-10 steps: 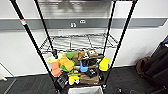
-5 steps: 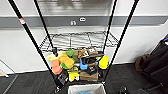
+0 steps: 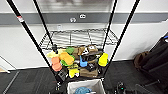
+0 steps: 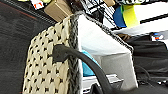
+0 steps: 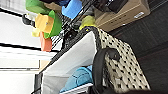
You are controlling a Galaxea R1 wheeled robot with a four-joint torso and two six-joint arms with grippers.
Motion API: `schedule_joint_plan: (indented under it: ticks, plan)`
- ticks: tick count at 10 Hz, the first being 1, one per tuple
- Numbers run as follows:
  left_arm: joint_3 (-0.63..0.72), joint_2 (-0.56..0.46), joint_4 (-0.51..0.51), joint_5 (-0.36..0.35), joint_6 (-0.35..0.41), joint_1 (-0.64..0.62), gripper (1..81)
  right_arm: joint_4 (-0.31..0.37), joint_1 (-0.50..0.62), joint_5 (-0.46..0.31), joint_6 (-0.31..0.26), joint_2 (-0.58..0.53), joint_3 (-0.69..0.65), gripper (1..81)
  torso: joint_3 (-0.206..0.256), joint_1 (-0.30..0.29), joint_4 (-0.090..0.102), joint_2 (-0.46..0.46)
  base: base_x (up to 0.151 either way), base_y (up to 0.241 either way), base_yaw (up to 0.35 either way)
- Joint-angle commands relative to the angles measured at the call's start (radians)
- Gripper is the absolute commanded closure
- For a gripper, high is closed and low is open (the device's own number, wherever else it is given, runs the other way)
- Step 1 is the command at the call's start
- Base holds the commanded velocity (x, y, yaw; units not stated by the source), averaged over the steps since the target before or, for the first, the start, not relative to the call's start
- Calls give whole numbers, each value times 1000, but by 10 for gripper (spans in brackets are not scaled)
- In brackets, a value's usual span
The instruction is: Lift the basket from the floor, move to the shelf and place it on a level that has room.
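Logged the basket [image 3: 85,81] at 6 o'clock in the head view, directly in front of the shelf [image 3: 27,32] and close to its lower front edge. Noted white lining on the inside, beige weave with a darker braided rim on the outside, and a blue cloth-like item [image 3: 82,90] lying in it.

Left gripper [image 4: 65,53]: saw the basket's dark curved handle fixed to the woven outer wall just under the rim – gripper at the handle, no finger inside the lining. Right gripper [image 5: 105,56]: found the same at the opposite end, a dark handle [image 5: 97,67] arched over the weave near the rim, gripper at the handle there. Observed dark carpet of the floor [image 3: 30,80] beyond the basket in both wrist views; could not tell whether the underside touched it.

Recorded the level [image 3: 77,37], a bare silvery wire grid, at 12 o'clock from the basket, between the four black posts. Found the tier below it crowded – yellow and orange pieces [image 3: 66,57] toward 9 o'clock, a blue piece [image 3: 83,62] near centre, a yellow piece [image 3: 103,59] toward 3 o'clock, a cardboard box [image 3: 88,73] at the front. Noted a white wall with a grey band [image 3: 140,17] behind the shelf, and dark bags [image 3: 155,60] at 3 o'clock
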Motion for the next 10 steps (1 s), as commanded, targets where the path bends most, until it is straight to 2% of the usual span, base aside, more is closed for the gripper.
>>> schedule_joint_plan:
  ticks: [1,2,4,10]
  plan:
    - [79,-43,-8,28,2,-137,811,21,146,-36,11,17,12,811,38,-61,0,95,0,0,0]
    - [88,-55,-10,28,2,-138,811,21,146,-38,11,23,3,811,71,-85,0,132,0,0,0]
    - [91,-61,-10,28,2,-137,811,19,139,-38,11,28,-1,811,91,-116,0,182,0,0,0]
    - [86,-55,-10,28,1,-137,811,15,144,-38,11,35,-3,811,223,-246,0,381,0,0,0]
